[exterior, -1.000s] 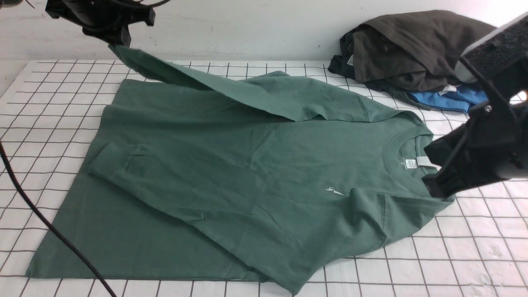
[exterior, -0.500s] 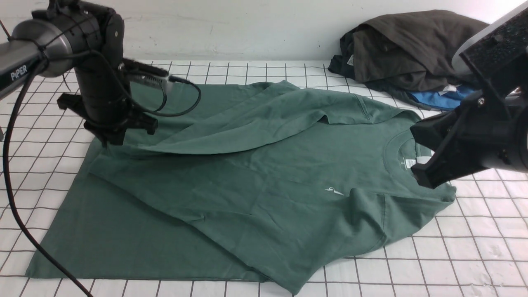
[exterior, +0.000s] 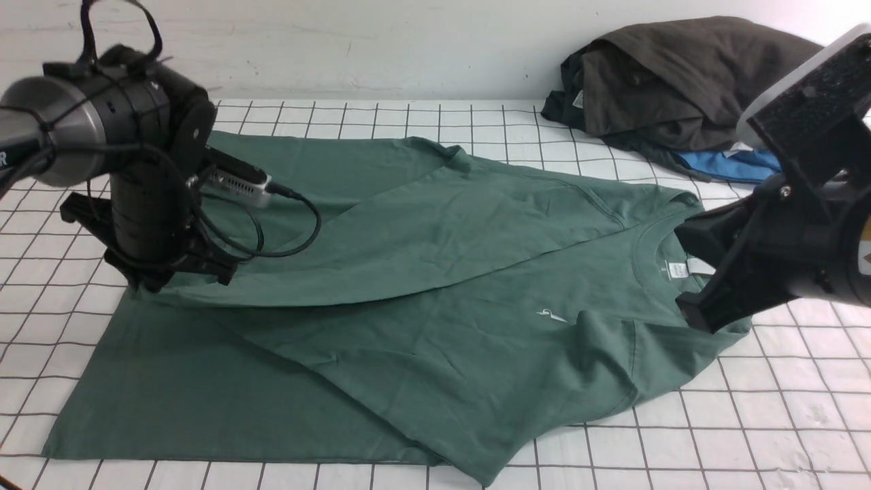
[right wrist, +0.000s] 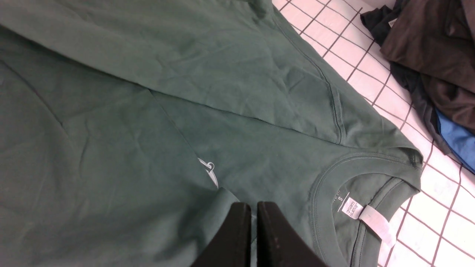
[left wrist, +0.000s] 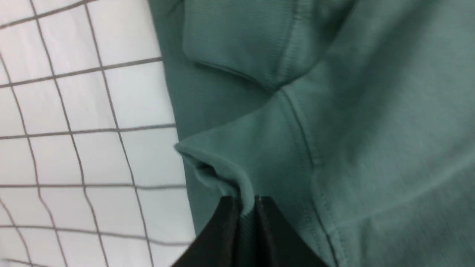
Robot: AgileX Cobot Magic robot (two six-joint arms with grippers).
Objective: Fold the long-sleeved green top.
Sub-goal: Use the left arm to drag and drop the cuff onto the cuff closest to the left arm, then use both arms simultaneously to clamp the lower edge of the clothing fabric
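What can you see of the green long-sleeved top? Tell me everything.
The green long-sleeved top is dull forest-green, soft cotton-looking knit, lying front up and lightly creased on the white gridded table. It has a ribbed crew neck, a white neck label and a small white chest logo. Both sleeves are folded across the body. The left claw pinches the far sleeve's end; the shut right claw is by the near shoulder, grip unclear.

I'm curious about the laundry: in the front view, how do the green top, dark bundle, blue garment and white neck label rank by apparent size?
1. green top
2. dark bundle, though it lies farther back
3. blue garment, mostly hidden under the bundle, so only its showing part counts
4. white neck label
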